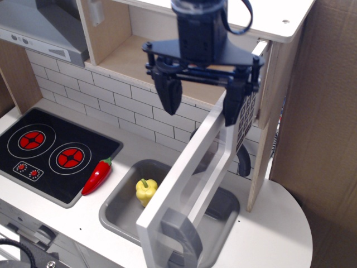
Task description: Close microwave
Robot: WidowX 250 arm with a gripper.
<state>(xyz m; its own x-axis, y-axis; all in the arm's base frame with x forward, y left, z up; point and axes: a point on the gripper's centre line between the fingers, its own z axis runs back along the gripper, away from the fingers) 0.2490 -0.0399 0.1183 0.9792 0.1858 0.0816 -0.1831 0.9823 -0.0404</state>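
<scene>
The microwave [120, 58] is a pale-wood box cabinet up on the wall. Its white door [187, 178] stands wide open, swung out toward the camera over the sink. The grey bar handle [181, 237] is at the near end, and the black keypad [246, 114] with white digits is at the hinge end. My gripper [202, 106] is open and empty, hanging in front of the microwave's opening. Its right finger [234, 109] is against the door's top edge beside the keypad. Its left finger [169, 96] hangs free. The cavity behind the gripper is largely hidden.
A grey sink [120, 215] holds a yellow pepper [146, 191]. A red chilli [97, 176] lies beside the black stove [53, 151]. A grey range hood [42, 28] is at top left. A black faucet [244, 162] and a cardboard wall [329, 123] are on the right.
</scene>
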